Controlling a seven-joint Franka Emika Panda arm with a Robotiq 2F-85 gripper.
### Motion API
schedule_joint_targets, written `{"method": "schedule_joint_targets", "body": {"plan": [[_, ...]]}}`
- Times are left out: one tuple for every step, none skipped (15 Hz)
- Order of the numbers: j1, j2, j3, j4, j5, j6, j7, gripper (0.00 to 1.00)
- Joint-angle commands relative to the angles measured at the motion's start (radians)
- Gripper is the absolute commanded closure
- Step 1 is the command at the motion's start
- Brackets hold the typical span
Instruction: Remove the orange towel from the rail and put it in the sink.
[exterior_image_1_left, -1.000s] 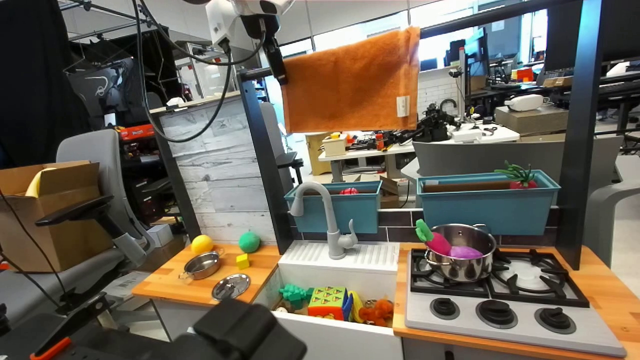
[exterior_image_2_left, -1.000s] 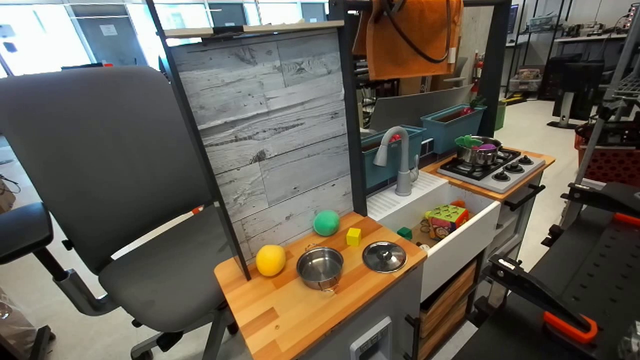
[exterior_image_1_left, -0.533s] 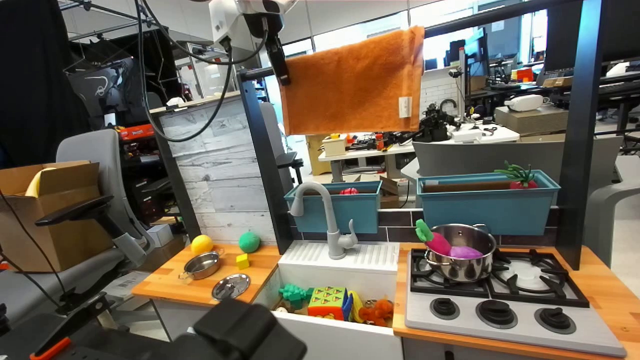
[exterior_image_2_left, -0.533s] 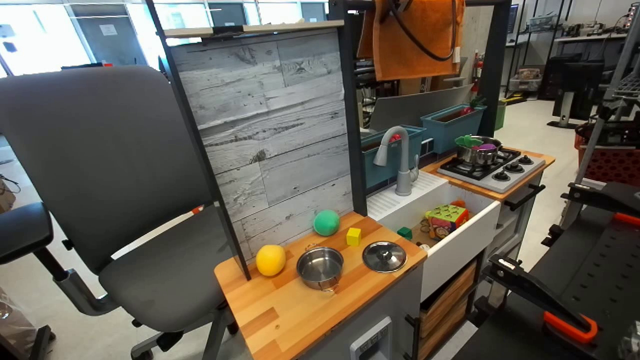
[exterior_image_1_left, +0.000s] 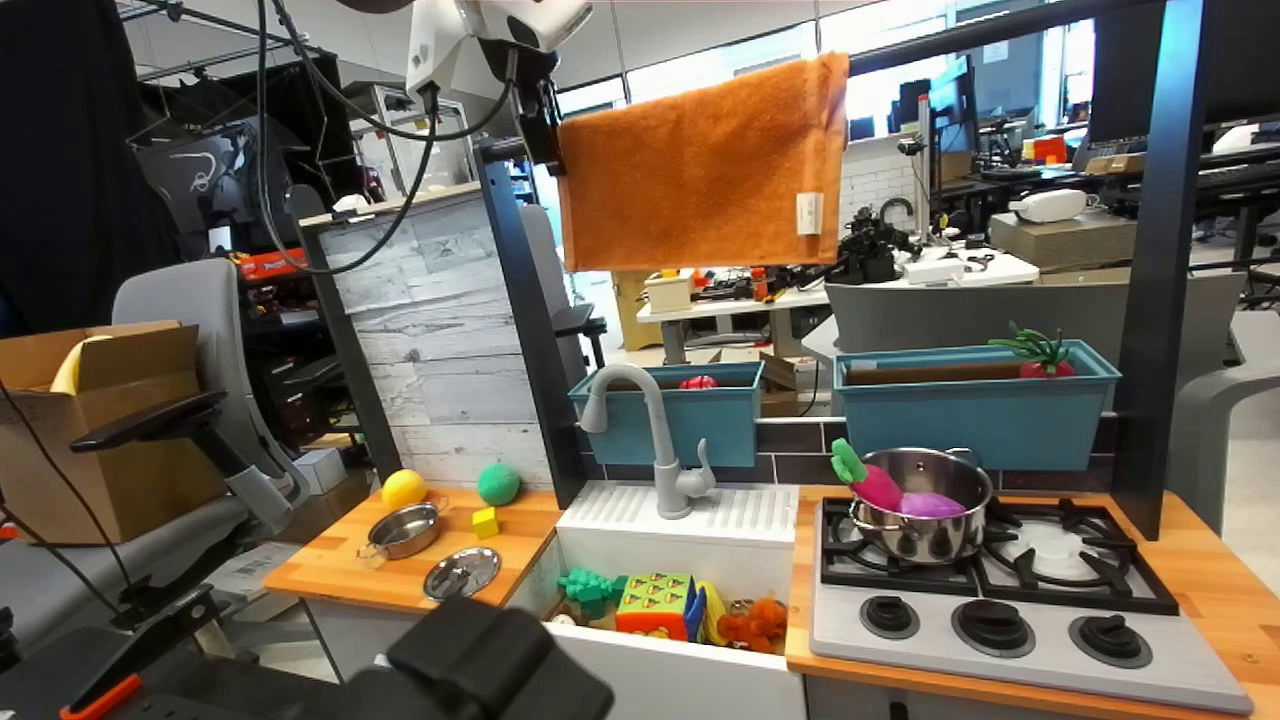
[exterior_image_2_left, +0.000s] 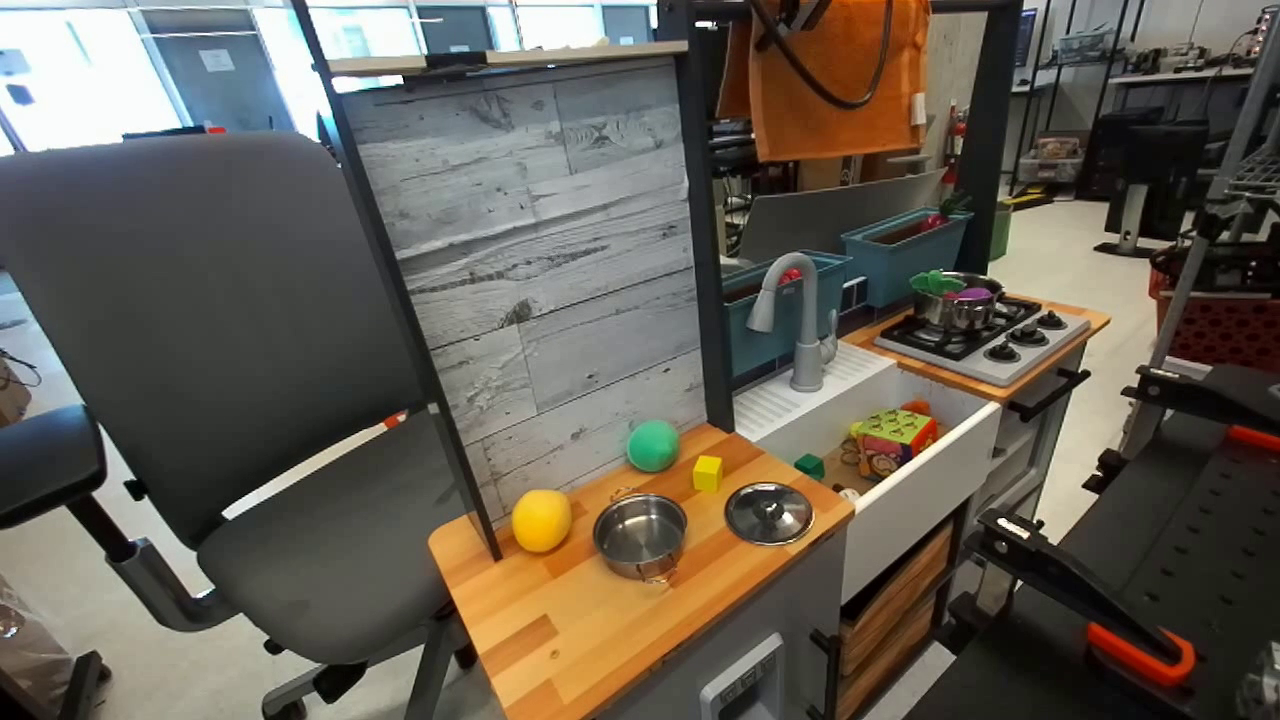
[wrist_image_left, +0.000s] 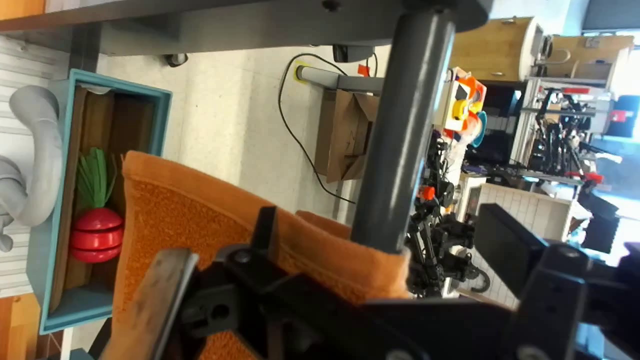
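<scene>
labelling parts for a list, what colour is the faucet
Grey; the faucet shows best in an exterior view.

The towel (exterior_image_1_left: 700, 175) hangs on the far rail (exterior_image_1_left: 950, 40), above the sink (exterior_image_1_left: 690, 682); left lies a lid (exterior_image_1_left: 462, 573) on the table (exterior_image_1_left: 320, 574), right a pot (exterior_image_1_left: 928, 540) on the stove (exterior_image_1_left: 1052, 642).

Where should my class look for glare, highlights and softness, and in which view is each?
In both exterior views, the bright rectangular glass windows are largely washed out by glare; in an exterior view, the angular black foreground object looks out of focus; in the wrist view, a pale highlight runs along the dark cylindrical metal rail, and the right edge is partly overexposed.
</scene>
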Motion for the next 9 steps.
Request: {"method": "schedule_joint_targets", "body": {"plan": [[-0.028,-0.05,0.023,-0.043,0.137,0.061,-0.034,0.0],[-0.028,-0.055,0.018,-0.048,0.162,0.072,-0.031,0.0],[-0.027,-0.06,0.008,-0.057,0.162,0.064,-0.018,0.0],[-0.029,-0.063,0.004,-0.062,0.169,0.066,-0.01,0.0],[-0.03,-0.066,-0.004,-0.071,0.159,0.051,0.005,0.0],[-0.014,-0.068,-0.03,-0.077,0.153,0.043,0.022,0.0],[-0.014,-0.066,-0.039,-0.081,0.143,0.032,0.038,0.0],[-0.013,-0.065,-0.046,-0.084,0.138,0.026,0.051,0.0],[-0.012,-0.065,-0.052,-0.088,0.132,0.021,0.061,0.09]]}}
